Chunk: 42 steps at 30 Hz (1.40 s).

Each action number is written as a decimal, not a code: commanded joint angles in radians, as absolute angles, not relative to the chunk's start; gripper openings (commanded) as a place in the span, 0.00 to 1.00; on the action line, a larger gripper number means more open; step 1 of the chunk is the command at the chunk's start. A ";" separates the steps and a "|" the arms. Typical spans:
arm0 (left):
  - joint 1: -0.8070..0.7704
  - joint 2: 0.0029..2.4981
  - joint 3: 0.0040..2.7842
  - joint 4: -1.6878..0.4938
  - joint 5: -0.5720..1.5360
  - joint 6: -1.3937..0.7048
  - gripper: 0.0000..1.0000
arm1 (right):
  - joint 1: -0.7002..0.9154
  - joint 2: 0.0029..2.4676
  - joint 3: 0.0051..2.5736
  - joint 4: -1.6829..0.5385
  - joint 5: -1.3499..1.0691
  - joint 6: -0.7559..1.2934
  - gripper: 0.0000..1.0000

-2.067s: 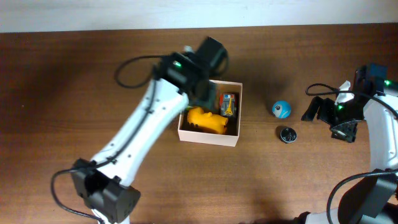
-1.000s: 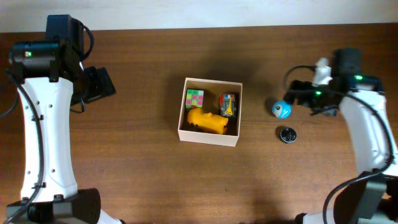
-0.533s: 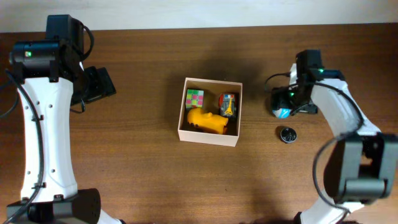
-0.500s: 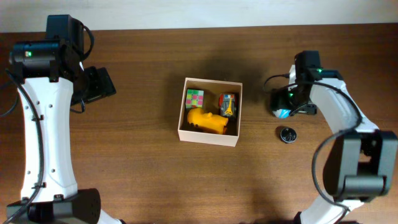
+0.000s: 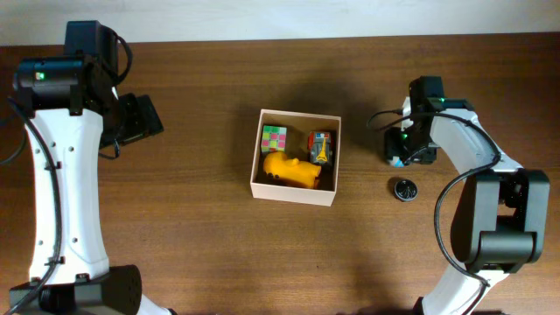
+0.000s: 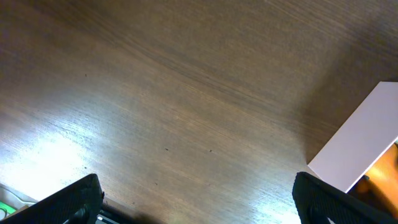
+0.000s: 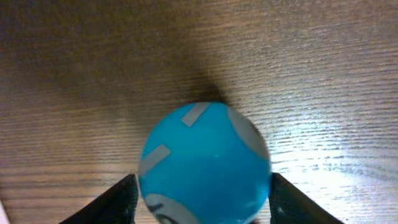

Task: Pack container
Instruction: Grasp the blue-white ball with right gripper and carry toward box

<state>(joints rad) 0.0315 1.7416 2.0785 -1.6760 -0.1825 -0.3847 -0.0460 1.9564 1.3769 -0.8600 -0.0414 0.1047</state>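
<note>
The container [image 5: 294,195], a white-walled box with a tan inside, sits mid-table and holds a colour cube [image 5: 274,138], a yellow toy [image 5: 290,169] and an orange-grey toy [image 5: 322,147]. Its white wall [image 6: 360,146] shows at the right of the left wrist view. My left gripper [image 5: 140,118] [image 6: 199,198] hangs open over bare wood far to the left. Right of the box, my right gripper [image 5: 402,150] [image 7: 202,200] covers a blue ball [image 7: 205,165], with a finger pressed against each of its sides. Only a sliver of the ball [image 5: 398,161] shows from overhead.
A small round black object [image 5: 404,189] lies on the wood just below and right of the ball. The table's far edge meets a pale wall at the top of the overhead view.
My left arm pulled away from the container to the far left. My right gripper moved left, came down over the blue ball, and its fingers closed in on it.
</note>
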 commanded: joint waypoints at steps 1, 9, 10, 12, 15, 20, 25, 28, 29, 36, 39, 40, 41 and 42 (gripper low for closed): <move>0.034 1.735 2.095 -1.677 -0.179 -0.373 0.99 | -0.045 1.976 1.390 -0.860 -0.049 0.113 0.57; 0.034 1.735 2.095 -1.677 -0.179 -0.373 0.99 | -0.045 1.962 1.421 -0.903 -0.113 0.113 0.32; 0.033 1.735 2.095 -1.677 -0.179 -0.373 0.99 | -0.044 1.954 1.438 -0.922 -0.126 0.113 0.31; 0.034 1.735 2.095 -1.677 -0.179 -0.373 0.99 | -0.032 1.934 1.484 -0.967 -0.131 0.112 0.31; 0.034 1.735 2.095 -1.677 -0.179 -0.373 0.99 | 0.002 1.896 1.576 -1.066 -0.133 0.113 0.31; 0.034 1.735 2.095 -1.677 -0.179 -0.373 0.99 | 0.130 1.830 1.745 -1.220 -0.132 0.112 0.30; 0.034 1.735 2.095 -1.677 -0.179 -0.373 0.99 | 0.278 1.816 1.808 -1.209 -0.131 0.112 0.30; 0.034 1.735 2.095 -1.677 -0.179 -0.373 0.99 | 0.345 1.834 1.800 -1.179 -0.131 0.113 0.30; 0.034 1.735 2.095 -1.677 -0.179 -0.373 0.99 | 0.367 1.844 1.796 -1.163 -0.131 0.113 0.30; 0.034 1.735 2.095 -1.677 -0.179 -0.373 0.99 | 0.461 1.945 1.769 -1.018 -0.126 0.113 0.30; 0.034 1.735 2.095 -1.677 -0.179 -0.373 0.99 | 0.467 1.986 1.769 -0.980 -0.125 0.113 0.30; 0.034 1.735 2.095 -1.677 -0.179 -0.373 0.99 | 0.467 1.997 1.769 -0.973 -0.124 0.113 0.31; 0.034 1.735 2.095 -1.677 -0.179 -0.373 0.99 | 0.467 2.009 1.769 -0.967 -0.123 0.113 0.30; 0.034 1.735 2.095 -1.677 -0.179 -0.373 0.99 | 0.466 2.019 1.769 -0.963 -0.123 0.113 0.31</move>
<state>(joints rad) 0.0315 1.7416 2.0785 -1.6760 -0.1825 -0.3847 0.4656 1.9976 1.7782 -0.9710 -0.1291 0.1085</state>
